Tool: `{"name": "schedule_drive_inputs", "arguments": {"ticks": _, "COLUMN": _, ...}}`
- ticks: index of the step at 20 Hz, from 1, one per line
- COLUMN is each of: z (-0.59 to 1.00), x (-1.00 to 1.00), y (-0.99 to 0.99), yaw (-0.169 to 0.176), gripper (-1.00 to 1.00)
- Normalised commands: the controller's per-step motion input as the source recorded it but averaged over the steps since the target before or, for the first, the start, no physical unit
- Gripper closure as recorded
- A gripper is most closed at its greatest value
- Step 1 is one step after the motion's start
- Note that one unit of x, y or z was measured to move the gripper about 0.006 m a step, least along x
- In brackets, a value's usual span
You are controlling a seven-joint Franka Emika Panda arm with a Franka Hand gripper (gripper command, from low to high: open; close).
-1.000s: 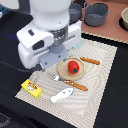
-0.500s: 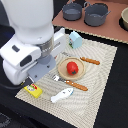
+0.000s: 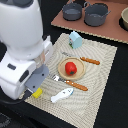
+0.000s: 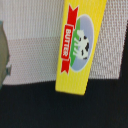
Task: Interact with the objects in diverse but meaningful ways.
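Yellow rectangular butter box with red banner (image 4: 79, 45) lies skewed across the woven mat's (image 4: 30, 60) edge; a slanted grasp might slip. Jaws partly visible, state unknowable.

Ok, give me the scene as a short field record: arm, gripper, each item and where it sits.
arm: over the mat's near corner, at the exterior view's left
gripper: over the butter box, visible in the exterior view
butter box: under the wrist camera, mostly on the mat, one end off; mostly hidden in the exterior view
tomato: on the plate
fish: on the mat, near edge
carton: mat's far edge
pots: beyond the mat
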Motion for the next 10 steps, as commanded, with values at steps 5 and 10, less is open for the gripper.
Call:
{"name": "schedule_drive_inputs", "arguments": {"ticks": 5, "z": -0.44, "x": -0.06, "y": -0.14, "yaw": -0.050, "gripper": -1.00}}
{"name": "schedule_drive_inputs", "arguments": {"ticks": 10, "z": -0.46, "x": -0.18, "y": -0.08, "yaw": 0.000, "gripper": -1.00}}
